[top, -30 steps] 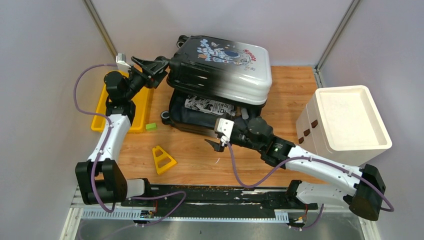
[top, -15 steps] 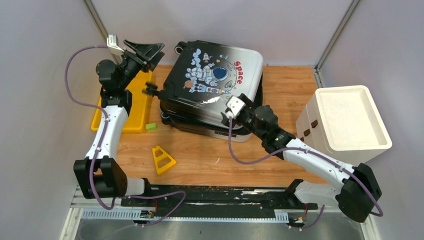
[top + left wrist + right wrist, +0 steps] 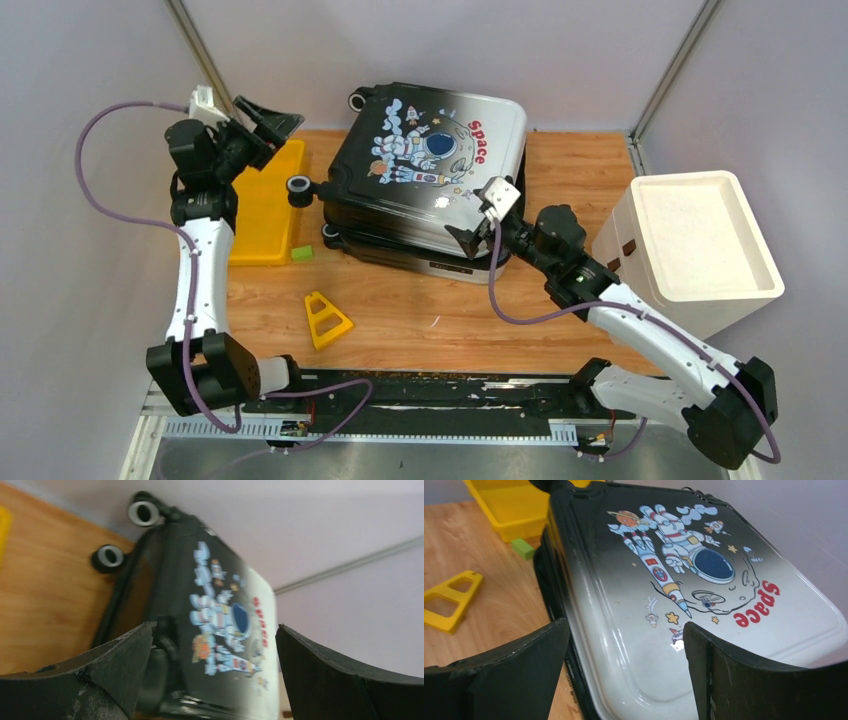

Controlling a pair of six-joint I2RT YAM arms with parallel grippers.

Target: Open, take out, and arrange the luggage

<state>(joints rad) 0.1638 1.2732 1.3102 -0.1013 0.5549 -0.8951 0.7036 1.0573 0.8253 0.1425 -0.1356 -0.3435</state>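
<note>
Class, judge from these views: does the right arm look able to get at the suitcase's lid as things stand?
Probably yes: the right gripper hangs open close to the lid of the luggage, and nothing lies between them.

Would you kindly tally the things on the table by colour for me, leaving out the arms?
Yellow: 2, the tray and the triangle
Green: 1, the block
White: 1, the bin
Black-and-white: 1, the suitcase
Total: 5
</note>
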